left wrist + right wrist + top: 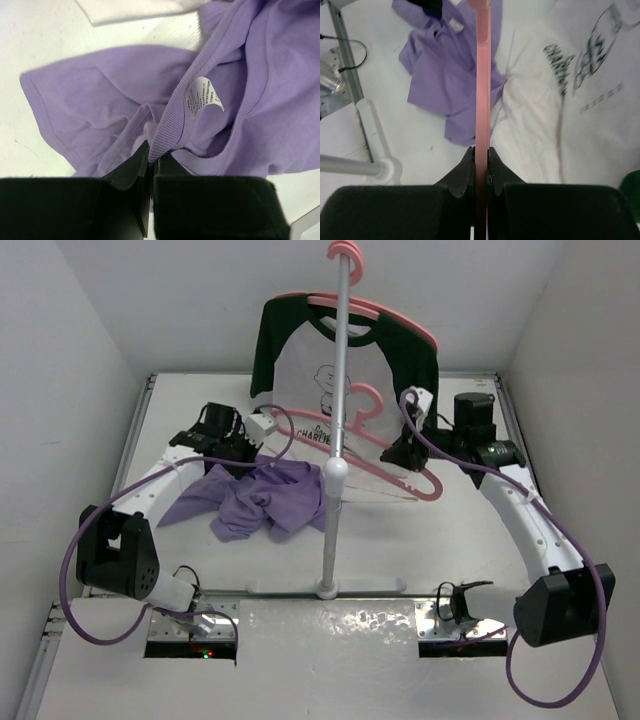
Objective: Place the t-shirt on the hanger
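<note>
The lavender t-shirt (268, 498) lies crumpled on the table left of the stand pole. My left gripper (245, 460) is down at its far edge and shut on the ribbed collar (167, 135), beside the white neck label (202, 97). The rest of the shirt (95, 95) spreads on the table beyond the jaws. My right gripper (402, 454) is shut on the slim pink hanger (428, 485) and holds it in the air right of the pole. In the right wrist view the hanger (482, 75) runs straight out from the closed gripper (481, 152), above the t-shirt (437, 70).
A grey stand pole (340, 390) rises from a base (327, 588) at the table's middle. On it hangs a white printed shirt with dark green sleeves (300, 350) on another pink hanger (385, 318), and that shirt also shows in the right wrist view (570, 110). White walls enclose three sides.
</note>
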Controlling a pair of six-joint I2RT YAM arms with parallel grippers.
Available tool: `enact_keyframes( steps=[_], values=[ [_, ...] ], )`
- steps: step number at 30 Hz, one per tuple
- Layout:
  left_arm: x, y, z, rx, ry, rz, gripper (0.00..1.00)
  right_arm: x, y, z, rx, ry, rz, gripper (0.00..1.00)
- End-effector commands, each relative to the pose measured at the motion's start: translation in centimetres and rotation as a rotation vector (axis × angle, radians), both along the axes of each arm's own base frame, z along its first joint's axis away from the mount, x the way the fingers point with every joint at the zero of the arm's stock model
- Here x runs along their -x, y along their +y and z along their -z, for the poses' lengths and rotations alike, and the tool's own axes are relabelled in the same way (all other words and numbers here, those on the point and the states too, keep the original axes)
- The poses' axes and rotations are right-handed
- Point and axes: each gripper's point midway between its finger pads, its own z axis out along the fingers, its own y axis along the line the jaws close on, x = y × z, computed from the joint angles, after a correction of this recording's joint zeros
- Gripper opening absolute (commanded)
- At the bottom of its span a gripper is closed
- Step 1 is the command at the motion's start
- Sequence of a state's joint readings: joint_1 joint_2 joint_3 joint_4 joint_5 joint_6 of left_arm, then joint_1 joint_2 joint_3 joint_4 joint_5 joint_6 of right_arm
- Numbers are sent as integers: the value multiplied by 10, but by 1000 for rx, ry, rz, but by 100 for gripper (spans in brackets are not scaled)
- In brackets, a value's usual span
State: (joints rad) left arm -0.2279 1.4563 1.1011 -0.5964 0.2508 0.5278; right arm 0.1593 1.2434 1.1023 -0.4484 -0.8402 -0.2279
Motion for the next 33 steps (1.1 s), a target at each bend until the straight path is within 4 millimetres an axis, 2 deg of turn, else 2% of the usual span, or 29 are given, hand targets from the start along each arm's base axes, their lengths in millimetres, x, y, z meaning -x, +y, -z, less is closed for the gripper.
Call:
enact_keyframes(
  steps=[1,2,8,16,19,21,22,24,26,27,28,31,33],
  values=[
    [-8,10,0,-2,-28,-83,0,17,2,20,-25,55,-25,0],
    [-9,13,2,-17,-26,-102,0,24,2,36,-28,101,-27,0],
    [-16,14,8,-12,4,-156,0,34,11,63,-110,203,-34,0],
    [-30,22,3,-67,4,-196,0,37,24,54,-150,207,-95,0],
    [-33,19,-6,-50,-12,-181,0,38,33,58,-147,213,-124,0],
    [-37,15,-14,-32,-28,-175,2,39,43,68,-124,249,-160,0],
    [-37,13,-14,-24,-27,-167,4,34,48,64,-115,235,-172,0],
    [-38,14,-13,-28,-25,-169,10,28,59,73,-86,241,-189,0],
    [-38,16,-7,-43,-16,-168,13,17,65,71,-77,214,-183,0],
    [-38,20,-2,-63,-13,-181,14,10,67,74,-71,214,-177,0],
    [-37,22,6,-77,4,-186,15,3,68,69,-68,193,-168,0],
    [-36,30,14,-104,21,-208,23,-7,68,65,-48,163,-162,0],
    [-37,35,15,-114,19,-231,23,-7,66,67,-20,158,-170,0]
  ],
)
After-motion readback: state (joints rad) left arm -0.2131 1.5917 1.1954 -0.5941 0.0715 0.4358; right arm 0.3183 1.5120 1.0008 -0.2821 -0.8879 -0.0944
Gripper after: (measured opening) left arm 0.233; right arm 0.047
